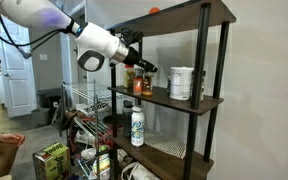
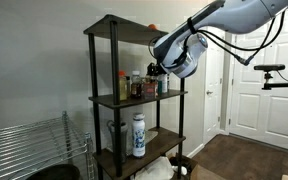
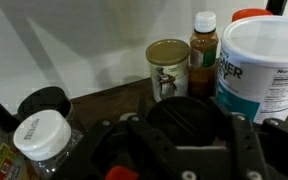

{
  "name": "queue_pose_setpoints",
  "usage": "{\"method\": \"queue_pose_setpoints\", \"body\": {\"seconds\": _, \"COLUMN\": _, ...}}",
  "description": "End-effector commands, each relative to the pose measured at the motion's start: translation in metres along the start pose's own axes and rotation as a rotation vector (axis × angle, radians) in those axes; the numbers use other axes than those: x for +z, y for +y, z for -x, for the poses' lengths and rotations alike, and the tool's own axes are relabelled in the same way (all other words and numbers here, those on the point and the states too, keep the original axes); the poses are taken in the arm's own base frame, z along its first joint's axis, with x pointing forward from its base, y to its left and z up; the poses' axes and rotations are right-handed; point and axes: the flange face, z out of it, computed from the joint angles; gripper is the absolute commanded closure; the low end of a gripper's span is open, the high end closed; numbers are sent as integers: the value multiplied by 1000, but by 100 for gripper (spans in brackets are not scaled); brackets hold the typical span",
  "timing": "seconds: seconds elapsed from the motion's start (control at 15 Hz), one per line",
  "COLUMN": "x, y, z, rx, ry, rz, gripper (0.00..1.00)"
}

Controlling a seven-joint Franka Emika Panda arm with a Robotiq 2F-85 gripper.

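My gripper (image 3: 187, 125) reaches in over the middle board of a dark shelf unit (image 1: 206, 101) and is shut around a jar with a round black lid (image 3: 184, 112); the jar's body is hidden under the fingers. In both exterior views the gripper (image 1: 144, 68) (image 2: 157, 72) sits at the open end of that board among the bottles. Just behind the jar stand a small can with a gold lid (image 3: 168, 66), a brown bottle with a white cap (image 3: 204, 50) and a large white tub (image 3: 269, 70), which also shows in an exterior view (image 1: 181, 82).
A white-capped bottle (image 3: 40, 134) and a second black lid (image 3: 46, 101) stand on the other side. A white bottle (image 1: 137, 125) (image 2: 138, 135) stands on the lower board. A wire rack (image 1: 85, 101), a green box (image 1: 52, 160) and a person's hand (image 1: 4, 141) are nearby.
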Motion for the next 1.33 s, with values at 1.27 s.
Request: {"method": "queue_pose_setpoints", "body": {"seconds": 1.27, "x": -69, "y": -68, "z": -26, "rx": 86, "ry": -98, "rz": -340, "gripper": 64}}
